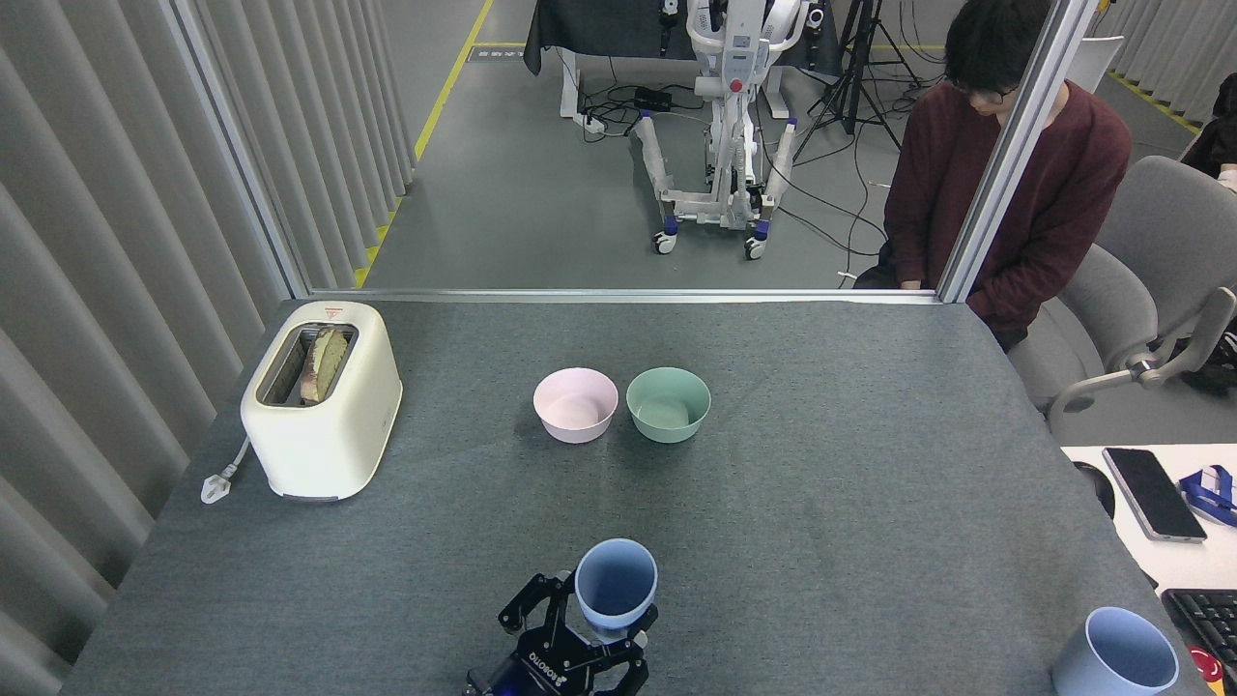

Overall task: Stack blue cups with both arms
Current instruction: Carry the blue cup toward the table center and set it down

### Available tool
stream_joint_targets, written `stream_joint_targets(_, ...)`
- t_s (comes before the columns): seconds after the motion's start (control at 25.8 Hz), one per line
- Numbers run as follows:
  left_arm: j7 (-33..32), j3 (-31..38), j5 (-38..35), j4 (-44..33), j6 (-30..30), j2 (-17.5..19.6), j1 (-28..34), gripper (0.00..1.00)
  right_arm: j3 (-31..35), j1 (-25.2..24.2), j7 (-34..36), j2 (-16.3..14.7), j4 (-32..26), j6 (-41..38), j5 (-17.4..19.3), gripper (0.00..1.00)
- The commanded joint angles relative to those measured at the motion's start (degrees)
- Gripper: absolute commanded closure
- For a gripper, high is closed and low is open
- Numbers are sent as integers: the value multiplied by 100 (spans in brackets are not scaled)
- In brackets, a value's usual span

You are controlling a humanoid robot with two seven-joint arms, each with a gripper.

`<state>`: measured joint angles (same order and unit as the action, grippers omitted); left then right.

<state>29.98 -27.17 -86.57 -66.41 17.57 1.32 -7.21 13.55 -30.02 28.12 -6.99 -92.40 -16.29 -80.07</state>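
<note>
Head view: left end effector [601,619] pinches an upright blue cup [616,584] between its fingers.

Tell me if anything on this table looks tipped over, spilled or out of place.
Nothing is spilled or tipped. The pink bowl and green bowl sit upright side by side, and the toaster holds bread. One blue cup is upright in the left gripper; the other blue cup stands upright near the table's right corner.

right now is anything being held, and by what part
Yes. The left gripper holds a blue cup upright, its fingers closed around the lower body, rim free. The other blue cup stands unheld at the table's near right corner.
</note>
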Motion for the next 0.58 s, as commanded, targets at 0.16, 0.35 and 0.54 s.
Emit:
stream_joint_targets(0.16,26,-289,-264,269,53,-238,-9,36,-19,40,-9,40,11,3,0,0)
stream_joint_targets(0.35,79,-280,-264,436,53,-343,9,15,-19,49,-9,31,11,-6,0,0)
stream_joint_targets(0.54,140,-263,-255,445,62,-343,114,4,-11,84,-9,13,3,-6,0,0)
